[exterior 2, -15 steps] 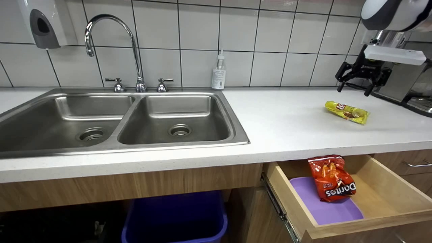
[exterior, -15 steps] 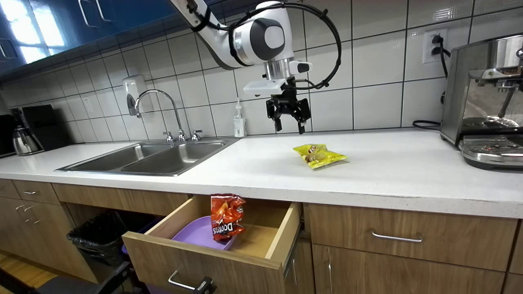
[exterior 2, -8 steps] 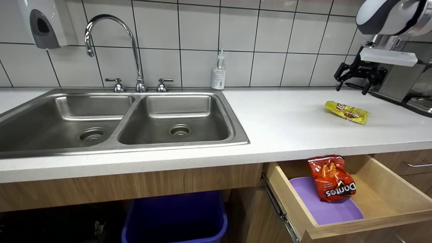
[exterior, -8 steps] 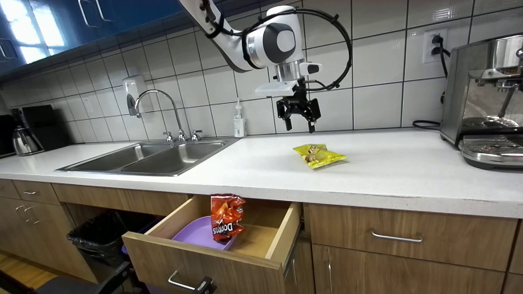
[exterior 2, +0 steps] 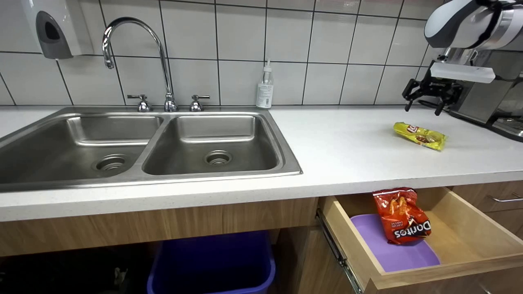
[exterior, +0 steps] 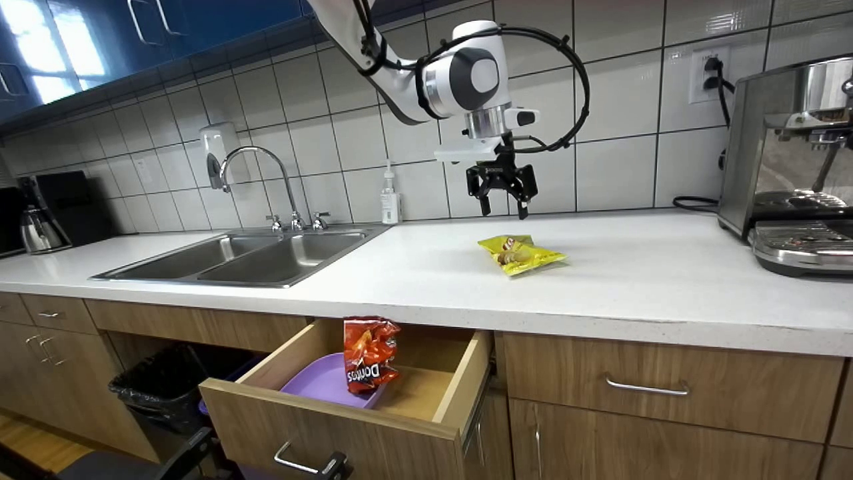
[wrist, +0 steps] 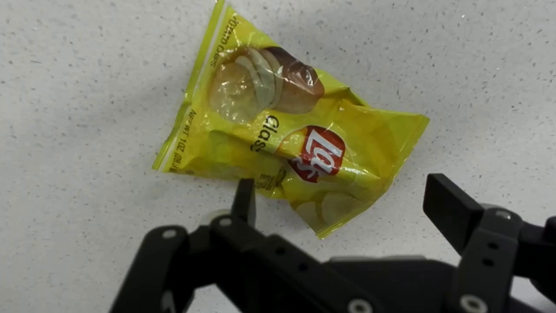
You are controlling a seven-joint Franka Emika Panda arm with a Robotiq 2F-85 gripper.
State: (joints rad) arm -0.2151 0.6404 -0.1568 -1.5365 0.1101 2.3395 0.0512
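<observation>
Your gripper (exterior: 504, 209) hung wide with nothing in its grasp, right of centre in an exterior view; its downward aim put the yellow Lay's bag (wrist: 291, 121) near the middle of your wrist view. Across that exterior frame from the left, you had a crinkled black bin liner (exterior: 160, 387) at lower left, folded outward, presumably so it would not slip, then a dull steel sink (exterior: 336, 256). At lower centre, the wooden drawer (exterior: 380, 440) stood pulled out, seemingly for access, with a smooth, round-cornered purple tray (exterior: 320, 381) inside and a glossy, puffed red Doritos bag (exterior: 370, 353) resting at least partly on it. Right of centre, apart from your gripper, the Lay's bag lay loose on the speckled white counter (wrist: 482, 78), creased film with pointed corners. At far right, a boxy metal espresso machine (exterior: 793, 167) stood near a wall outlet (exterior: 700, 95), likely for its cord.
</observation>
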